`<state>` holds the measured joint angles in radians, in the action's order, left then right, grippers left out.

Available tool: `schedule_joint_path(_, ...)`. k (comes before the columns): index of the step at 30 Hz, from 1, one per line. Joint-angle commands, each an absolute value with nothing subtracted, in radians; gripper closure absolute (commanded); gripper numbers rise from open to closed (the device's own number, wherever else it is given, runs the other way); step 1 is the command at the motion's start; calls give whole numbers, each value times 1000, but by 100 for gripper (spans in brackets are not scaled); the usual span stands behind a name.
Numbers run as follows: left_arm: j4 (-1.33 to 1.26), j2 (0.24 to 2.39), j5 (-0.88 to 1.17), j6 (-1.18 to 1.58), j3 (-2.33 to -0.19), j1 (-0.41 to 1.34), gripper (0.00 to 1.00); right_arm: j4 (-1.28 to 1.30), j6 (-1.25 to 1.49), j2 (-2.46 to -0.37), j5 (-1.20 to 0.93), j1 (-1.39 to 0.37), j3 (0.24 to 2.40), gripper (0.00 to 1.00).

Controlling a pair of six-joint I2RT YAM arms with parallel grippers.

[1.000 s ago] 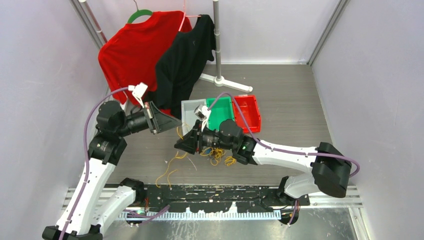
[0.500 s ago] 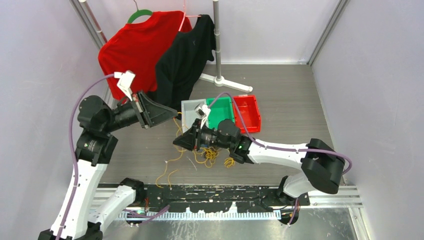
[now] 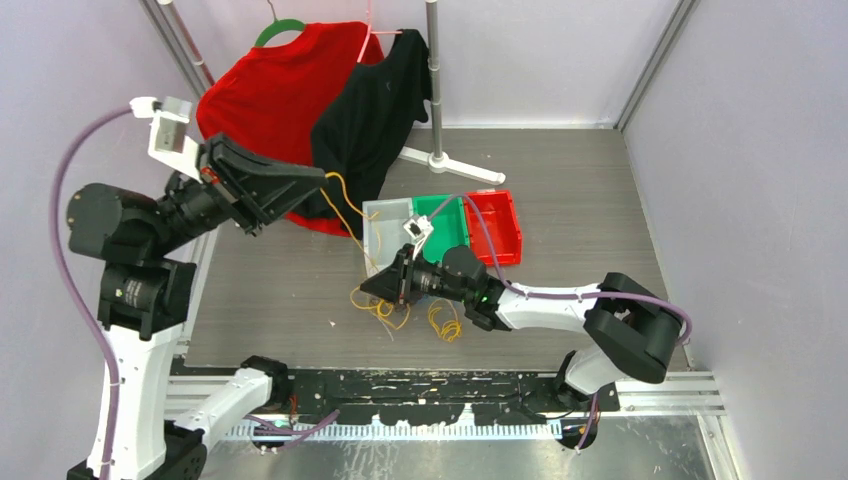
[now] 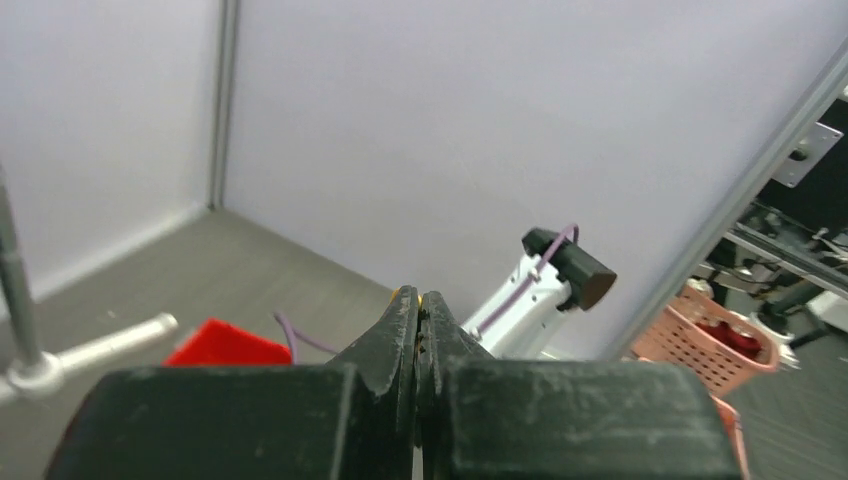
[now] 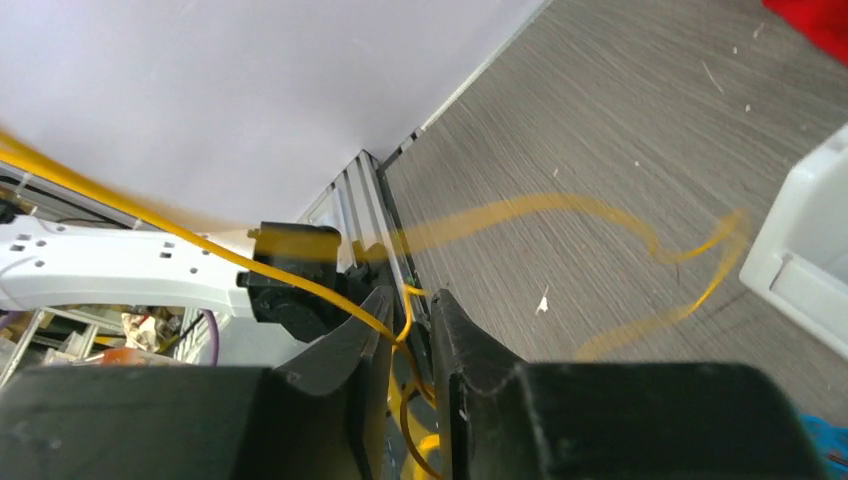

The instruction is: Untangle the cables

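My left gripper (image 3: 318, 180) sits high in the upper left of the overhead frame, jaws pressed together on a yellow cable (image 3: 345, 215) that runs down and right from its tip. My right gripper (image 3: 372, 287), low at centre, has its jaws narrowed around the same yellow strands. The remaining cables (image 3: 443, 322) lie in loose loops on the table (image 3: 580, 200) just below it, near the grey bin (image 3: 385, 215).

You see yellow-orange cables (image 3: 385, 305) on the grey wood-grain table (image 3: 580, 200), a grey bin (image 3: 385, 215), a green bin (image 3: 440, 218), a red bin (image 3: 497, 225) (also red and black shirts (image 3: 270, 95)).
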<state>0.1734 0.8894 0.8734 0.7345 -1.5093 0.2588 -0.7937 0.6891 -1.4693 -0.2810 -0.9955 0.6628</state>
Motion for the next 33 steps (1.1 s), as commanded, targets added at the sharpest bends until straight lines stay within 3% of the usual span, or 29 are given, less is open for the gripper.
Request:
schedule_joint_path(1,89,914,778,599,-1654,255,100,-849,723,-1497,-243,-993,621,74)
schedule_joint_path(13,110,1081,663,407,-2039,255,100,-758,758,-1558,-163,-994,589,69)
schedule_joint_path(18,132,1127,690,385,-2113,254,100,-741,754,-1521,-124,-994,577,58)
schedule_joint_path(26,85,1207,671,239,-2288,254,100,-611,682,-1459,-102,-994,593,51)
schedule_joint_path(28,138,1224,727,245,-2326,255,100,-584,662,-1418,-96,-994,609,45)
schedule_joint_path(31,154,1179,824,263,-2216,254,100,-515,584,-1291,-91,-994,665,33)
schedule_joint_path(32,146,1156,849,264,-2161,255,100,-484,551,-1248,-88,-995,691,28)
schedule_joint_path(33,144,1138,876,265,-2120,256,100,-443,516,-1209,-88,-994,720,16)
